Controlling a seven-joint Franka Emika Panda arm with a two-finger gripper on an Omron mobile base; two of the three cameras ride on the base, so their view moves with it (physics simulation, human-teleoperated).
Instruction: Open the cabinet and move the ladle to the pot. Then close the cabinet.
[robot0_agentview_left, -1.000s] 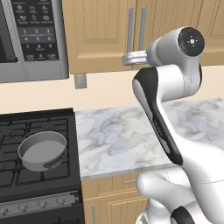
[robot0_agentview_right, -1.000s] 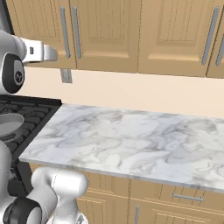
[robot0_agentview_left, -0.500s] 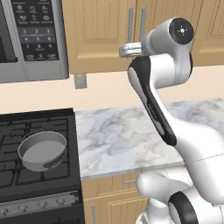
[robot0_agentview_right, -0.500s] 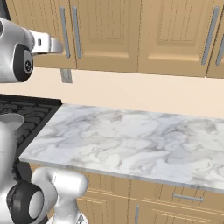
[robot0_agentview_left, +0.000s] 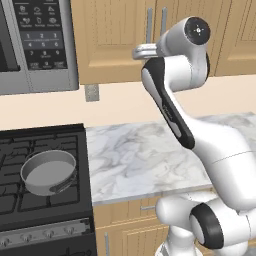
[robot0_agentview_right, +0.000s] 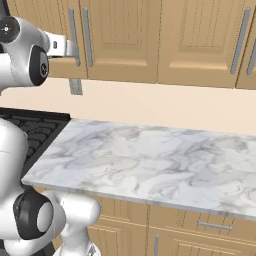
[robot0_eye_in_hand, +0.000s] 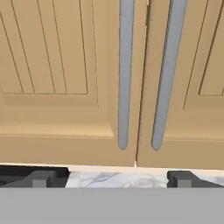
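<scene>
The cabinet (robot0_agentview_left: 117, 37) is shut, both panelled doors flush. Its two long silver bar handles (robot0_eye_in_hand: 125, 74) hang side by side at the middle seam. My gripper (robot0_agentview_left: 139, 51) is raised just in front of the lower ends of those handles, open, with nothing between its fingers. In the hand view the gripper (robot0_eye_in_hand: 113, 179) has its dark fingertips (robot0_eye_in_hand: 41, 178) far apart below the doors' bottom edge. From the right base view the gripper (robot0_agentview_right: 71, 47) sits against the cabinet (robot0_agentview_right: 120, 35) near the handles. The grey pot (robot0_agentview_left: 49, 172) rests on a stove burner, down to the left. The ladle is hidden.
A grey microwave (robot0_agentview_left: 35, 45) hangs left of the cabinet, over the black stove (robot0_agentview_left: 30, 145). A marble counter (robot0_agentview_right: 150, 155) runs to the right, with low base cabinets (robot0_agentview_right: 200, 225) beneath. More wall cabinet doors (robot0_agentview_right: 200, 35) continue right. A wall outlet (robot0_agentview_left: 91, 92) sits under the cabinet.
The arm has lifted the hand from a little lower in front of the doors up to the lower ends of the handles. The gripper stays open and the doors stay shut.
</scene>
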